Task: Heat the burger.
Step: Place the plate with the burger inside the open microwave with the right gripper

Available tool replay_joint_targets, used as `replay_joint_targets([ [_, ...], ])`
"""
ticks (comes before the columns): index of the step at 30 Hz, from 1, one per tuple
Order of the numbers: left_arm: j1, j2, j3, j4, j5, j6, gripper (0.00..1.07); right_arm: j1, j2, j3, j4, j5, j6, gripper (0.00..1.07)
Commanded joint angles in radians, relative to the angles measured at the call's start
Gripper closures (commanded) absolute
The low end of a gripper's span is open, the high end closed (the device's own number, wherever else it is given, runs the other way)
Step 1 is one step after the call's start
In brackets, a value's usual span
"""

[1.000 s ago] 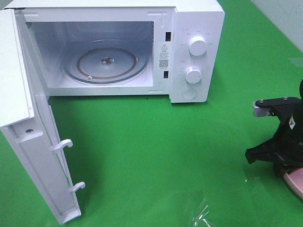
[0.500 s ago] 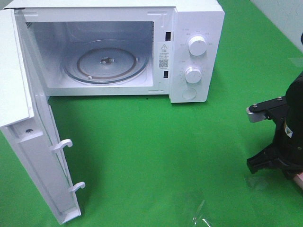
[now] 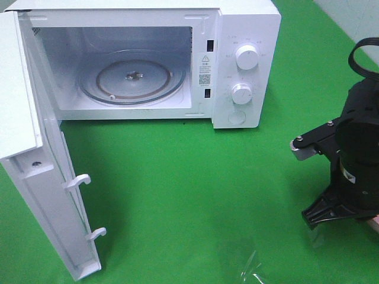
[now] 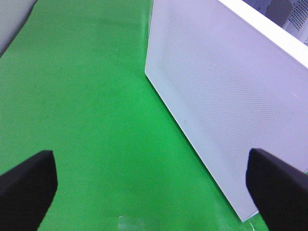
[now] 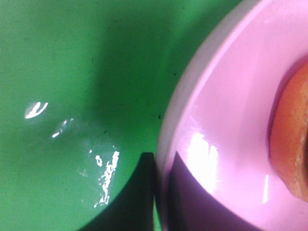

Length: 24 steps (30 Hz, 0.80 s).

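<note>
In the right wrist view the burger (image 5: 292,144) shows only as a golden-brown bun edge, sitting on the round pink plate (image 5: 226,120). My right gripper (image 5: 161,160) is shut on the plate's rim, one finger under it and one over it. From the exterior high view, the right arm (image 3: 355,160) covers the burger, and only a sliver of the pink plate (image 3: 374,223) peeks out. My left gripper (image 4: 154,192) stands wide open over the green mat, holding nothing, beside the microwave door (image 4: 231,96).
The white microwave (image 3: 246,65) stands at the back with its door (image 3: 35,148) swung open toward the front left. Its glass turntable (image 3: 131,78) is bare. A green mat (image 3: 195,177) covers the table. A scrap of clear film (image 3: 251,269) lies near the front edge.
The right arm has moved left and loomed larger in the exterior high view, hiding nearly all of the pink plate. The microwave has not moved.
</note>
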State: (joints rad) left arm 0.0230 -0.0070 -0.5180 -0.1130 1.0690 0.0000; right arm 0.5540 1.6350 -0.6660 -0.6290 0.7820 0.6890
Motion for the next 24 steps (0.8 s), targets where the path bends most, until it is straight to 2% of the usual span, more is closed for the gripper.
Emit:
replay_joint_targets([
  [1,0.002,-0.014,0.001,-0.002,-0.001,0.006,0.07,0.069,-0.057,0.018,-0.056,0.083,0.017,1.07],
  [10,0.002,-0.014,0.001,-0.002,-0.001,0.006,0.07,0.202,-0.143,0.018,-0.079,0.189,0.037,1.07],
  [14,0.002,-0.014,0.001,-0.002,-0.001,0.006,0.07,0.226,-0.157,0.018,-0.086,0.201,0.036,1.07],
  [18,0.002,-0.014,0.001,-0.002,-0.001,0.006,0.07,0.334,-0.185,0.042,-0.089,0.227,0.027,1.07],
  [19,0.002,-0.014,0.001,-0.002,-0.001,0.006,0.07,0.334,-0.185,0.042,-0.089,0.227,0.027,1.07],
  [20,0.002,-0.014,0.001,-0.002,-0.001,0.006,0.07,0.383,-0.197,0.065,-0.091,0.241,0.024,1.07],
  [21,0.002,-0.014,0.001,-0.002,-0.001,0.006,0.07,0.383,-0.197,0.065,-0.091,0.241,0.024,1.07],
  [22,0.002,-0.014,0.001,-0.002,-0.001,0.006,0.07,0.442,-0.214,0.083,-0.091,0.252,0.024,1.07],
  [23,0.002,-0.014,0.001,-0.002,-0.001,0.006,0.07,0.442,-0.214,0.083,-0.091,0.252,0.024,1.07],
  [24,0.002,-0.014,0.001,-0.002,-0.001,0.006,0.07,0.490,-0.233,0.092,-0.090,0.259,0.024,1.07],
])
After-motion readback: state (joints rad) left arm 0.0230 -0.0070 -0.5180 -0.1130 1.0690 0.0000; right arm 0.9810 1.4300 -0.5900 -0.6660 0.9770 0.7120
